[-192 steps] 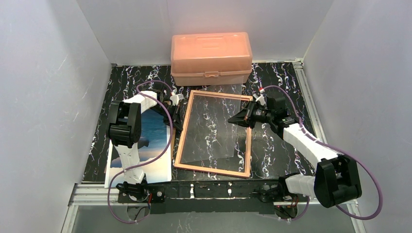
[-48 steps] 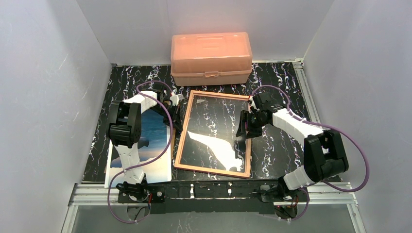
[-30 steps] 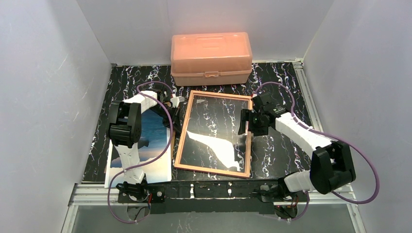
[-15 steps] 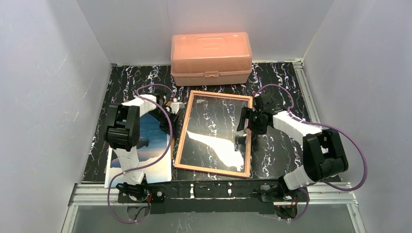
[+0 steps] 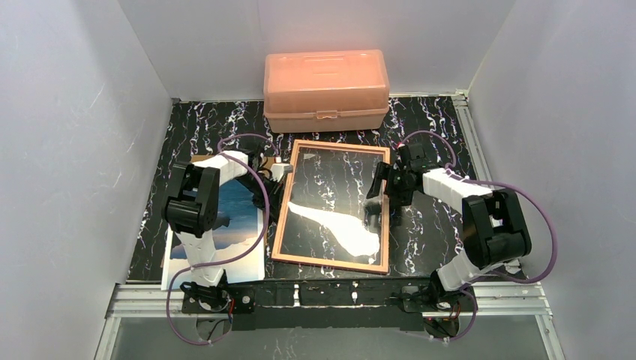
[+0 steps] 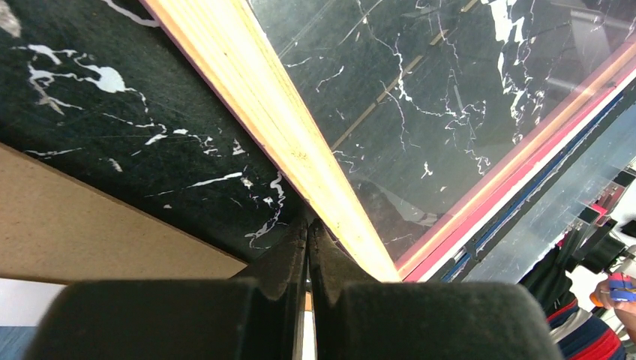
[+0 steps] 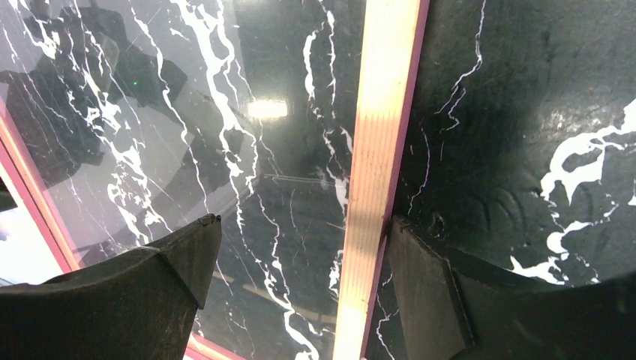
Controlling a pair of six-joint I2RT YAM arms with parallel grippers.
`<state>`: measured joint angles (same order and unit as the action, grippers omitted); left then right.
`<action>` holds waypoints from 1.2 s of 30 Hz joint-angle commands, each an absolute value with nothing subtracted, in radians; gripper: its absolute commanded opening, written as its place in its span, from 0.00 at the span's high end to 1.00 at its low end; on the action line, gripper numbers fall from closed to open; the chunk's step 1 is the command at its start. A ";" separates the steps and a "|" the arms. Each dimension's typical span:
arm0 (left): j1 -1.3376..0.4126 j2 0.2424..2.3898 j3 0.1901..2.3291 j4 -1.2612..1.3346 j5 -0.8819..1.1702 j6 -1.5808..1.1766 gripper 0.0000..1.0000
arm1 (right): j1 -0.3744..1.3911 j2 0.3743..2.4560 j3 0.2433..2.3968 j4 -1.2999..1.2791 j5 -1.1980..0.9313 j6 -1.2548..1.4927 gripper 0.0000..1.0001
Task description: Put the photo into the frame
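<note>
The frame [image 5: 330,263] lies flat mid-table, tan back side up, with the marble table showing through its clear pane. The photo [image 5: 234,201], blue sky and clouds, lies to its left, partly under my left arm. My left gripper [image 5: 279,171] is shut on nothing, and its tips [image 6: 309,225] rest against the outer side of the frame's left border [image 6: 262,97]. My right gripper [image 5: 377,196] stands open astride the right border [image 7: 382,135]. One finger is over the pane and the other is on the table against the pink edge, as the right wrist view [image 7: 301,223] shows.
A salmon-pink lidded box [image 5: 326,79] stands at the back, just beyond the frame's far edge. A brown backing board [image 6: 90,225] lies under the photo, with a corner [image 5: 196,159] showing. White walls close in both sides. A metal rail runs along the near edge.
My left gripper has swung nearer, up against the frame's left border. My right arm has folded closer in, its gripper staying over the right border.
</note>
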<state>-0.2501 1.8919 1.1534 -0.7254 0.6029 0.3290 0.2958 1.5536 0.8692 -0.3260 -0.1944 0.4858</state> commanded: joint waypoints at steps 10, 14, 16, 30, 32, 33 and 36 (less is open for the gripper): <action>-0.286 1.860 1.129 -0.739 0.627 0.324 1.00 | 0.265 1.589 0.986 -0.315 -0.208 0.488 0.12; -0.252 1.803 1.216 -0.864 0.624 0.352 1.00 | 0.271 1.482 1.001 -0.351 -0.080 0.493 0.12; -0.204 1.758 1.282 -0.936 0.626 0.369 0.97 | 0.304 1.428 1.017 -0.374 -0.014 0.498 0.12; 0.393 1.607 1.615 -1.326 0.409 0.617 0.02 | 1.052 1.771 1.485 -0.346 0.194 0.628 0.14; 0.500 1.622 1.585 -1.324 0.398 0.647 0.02 | 1.099 1.866 1.588 -0.333 0.177 0.636 0.16; 0.539 1.631 1.571 -1.314 0.389 0.652 0.02 | 1.113 1.915 1.624 -0.332 0.164 0.642 0.16; 0.633 1.659 1.513 -1.252 0.360 0.655 0.15 | 1.137 2.032 1.714 -0.333 0.117 0.656 0.17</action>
